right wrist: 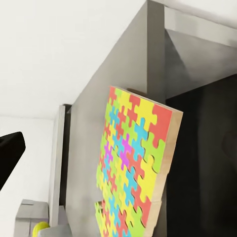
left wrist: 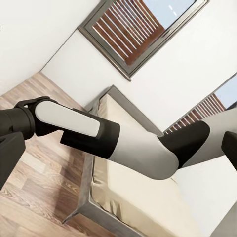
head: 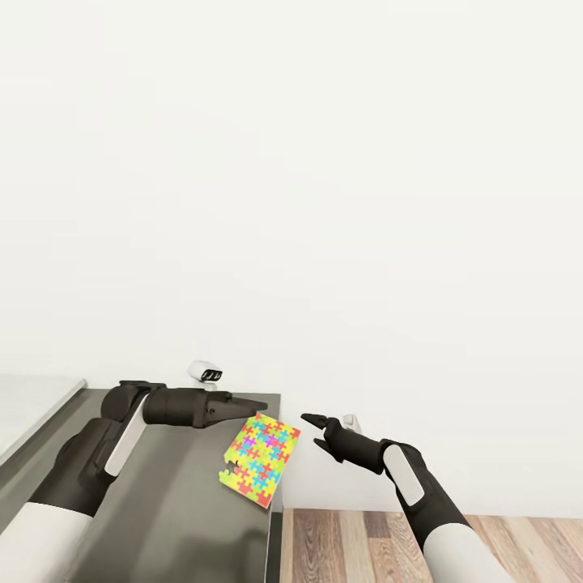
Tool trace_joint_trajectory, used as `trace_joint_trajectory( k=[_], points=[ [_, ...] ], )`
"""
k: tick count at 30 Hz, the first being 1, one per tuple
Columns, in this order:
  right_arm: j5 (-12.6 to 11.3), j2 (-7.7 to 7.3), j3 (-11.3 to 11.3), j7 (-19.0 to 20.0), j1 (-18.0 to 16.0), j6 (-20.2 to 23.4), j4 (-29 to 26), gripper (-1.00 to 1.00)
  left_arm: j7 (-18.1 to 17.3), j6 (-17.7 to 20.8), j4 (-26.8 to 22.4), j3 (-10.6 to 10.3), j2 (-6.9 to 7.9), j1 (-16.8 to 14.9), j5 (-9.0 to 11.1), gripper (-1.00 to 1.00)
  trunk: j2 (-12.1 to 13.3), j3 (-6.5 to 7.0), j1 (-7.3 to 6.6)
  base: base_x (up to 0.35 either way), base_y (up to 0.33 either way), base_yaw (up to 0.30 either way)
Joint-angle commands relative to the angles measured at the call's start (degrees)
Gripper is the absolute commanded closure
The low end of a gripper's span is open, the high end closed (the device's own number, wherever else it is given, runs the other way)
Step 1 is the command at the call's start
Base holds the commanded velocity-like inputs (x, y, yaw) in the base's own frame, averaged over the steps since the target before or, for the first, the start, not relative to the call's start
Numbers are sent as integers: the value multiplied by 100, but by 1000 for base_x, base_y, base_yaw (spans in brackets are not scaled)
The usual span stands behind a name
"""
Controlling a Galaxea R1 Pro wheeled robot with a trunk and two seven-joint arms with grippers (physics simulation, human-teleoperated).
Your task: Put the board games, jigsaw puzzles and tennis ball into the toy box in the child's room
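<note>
Left pincer, lower-centre of the head view: fingers wide apart, holding nothing, just above the upper left corner of the jigsaw puzzle; touching or not, cannot tell. Right pincer, just right of centre low in frame: fingers slightly parted, empty, just beside the puzzle's right edge, a small gap visible.

The puzzle lies on the dark grey desk at its right edge, one side jutting past the edge over the wood floor. One piece at the lower left corner sits proud of the outline, maybe loose.

Right wrist view: the puzzle shows a pale wooden backing with real thickness. Judgement: a stiff, light slab that won't flex. The printed face is probably smooth and slippery, so a flat top pinch is poor. Best hold is across the thickness at the overhanging edge, one finger under and one over. Risk: a nudge tips it off the desk, or pieces shed.

A yellow-green ball peeks out at the lower left of the right wrist view. The left wrist view shows the bed, cream mattress, bare where visible.
</note>
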Motion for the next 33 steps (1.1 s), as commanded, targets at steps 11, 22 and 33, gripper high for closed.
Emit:
trace_joint_trajectory(
  k=[11, 22, 33],
  points=[
    [2, 4, -33, 56, -4, 45, 7, -100, -15, 72, 2, 3, 8, -5, 25, -100, -164, -78, 88, 0, 0, 0],
    [0, 3, -33, 81, -4, 45, 8, -100, -20, 75, 2, 0, 8, -5, 33, -100, -605, -275, 329, 0, 0, 0],
    [-1, 2, -34, 83, -4, 45, 8, -100, -16, 73, 2, -3, 8, -5, 34, -100, -1006, -455, 549, 0, 0, 0]
  ],
)
